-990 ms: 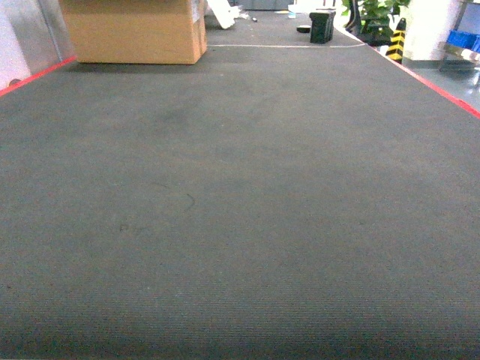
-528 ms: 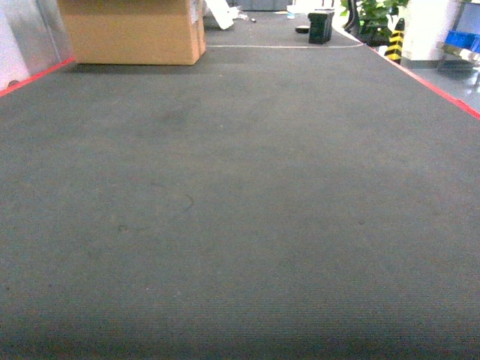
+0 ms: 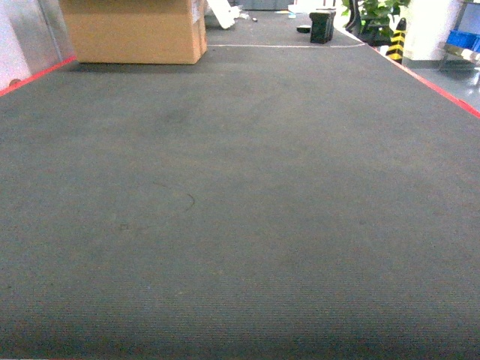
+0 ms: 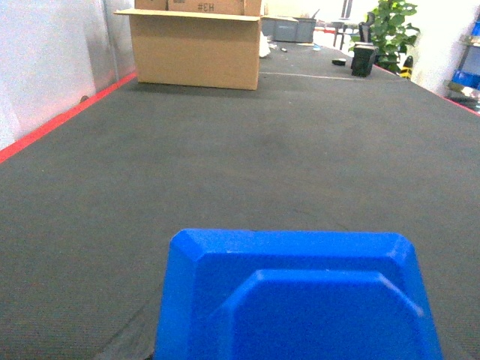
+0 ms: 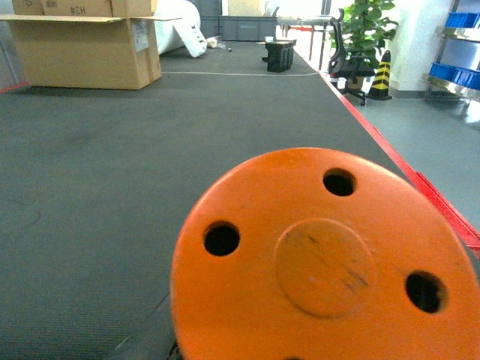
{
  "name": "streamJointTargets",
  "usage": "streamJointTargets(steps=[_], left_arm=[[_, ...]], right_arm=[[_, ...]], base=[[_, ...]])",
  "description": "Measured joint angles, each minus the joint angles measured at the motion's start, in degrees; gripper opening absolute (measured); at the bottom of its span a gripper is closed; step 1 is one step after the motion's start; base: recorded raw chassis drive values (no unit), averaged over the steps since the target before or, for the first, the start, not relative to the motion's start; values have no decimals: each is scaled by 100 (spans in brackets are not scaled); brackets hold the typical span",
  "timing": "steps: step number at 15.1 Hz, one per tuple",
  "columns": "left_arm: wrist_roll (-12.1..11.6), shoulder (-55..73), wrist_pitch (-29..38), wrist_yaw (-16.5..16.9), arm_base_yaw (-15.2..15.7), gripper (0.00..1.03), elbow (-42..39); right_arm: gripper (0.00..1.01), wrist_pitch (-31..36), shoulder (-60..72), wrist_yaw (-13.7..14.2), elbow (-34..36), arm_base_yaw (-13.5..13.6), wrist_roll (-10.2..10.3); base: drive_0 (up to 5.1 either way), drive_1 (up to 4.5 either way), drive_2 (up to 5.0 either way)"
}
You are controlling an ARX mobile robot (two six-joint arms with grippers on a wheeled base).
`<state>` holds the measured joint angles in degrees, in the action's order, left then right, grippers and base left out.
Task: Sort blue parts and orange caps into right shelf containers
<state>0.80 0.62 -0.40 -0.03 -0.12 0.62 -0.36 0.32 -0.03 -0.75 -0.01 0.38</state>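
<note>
A blue part [image 4: 300,300] with bevelled corners fills the bottom of the left wrist view, held up over the dark carpet; the left gripper's fingers are hidden behind it. An orange cap [image 5: 322,262], a round face with a raised centre disc and several holes, fills the bottom of the right wrist view and hides the right gripper's fingers. Blue shelf containers [image 5: 452,73] stand on a metal rack far off on the right, also the blue shelf containers [image 3: 466,40] at the head view's edge. Neither gripper shows in the head view.
Dark carpet [image 3: 240,210] stretches ahead between red floor lines [image 3: 442,86]. An open cardboard box [image 3: 135,30] stands at the far left, a black object [image 3: 322,25] far ahead. A potted plant [image 5: 364,30] and a yellow-black cone [image 5: 382,75] stand off the carpet on the right.
The head view sways by a few pixels and comes back. Nothing on the carpet has moved.
</note>
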Motion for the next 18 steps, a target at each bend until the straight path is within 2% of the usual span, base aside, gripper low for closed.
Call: streamJointTargets(steps=[18], left_arm=[[0, 0, 0, 0, 11, 42, 0]], right_arm=[[45, 0, 0, 0, 0, 0, 0]], base=[[-17, -17, -17]])
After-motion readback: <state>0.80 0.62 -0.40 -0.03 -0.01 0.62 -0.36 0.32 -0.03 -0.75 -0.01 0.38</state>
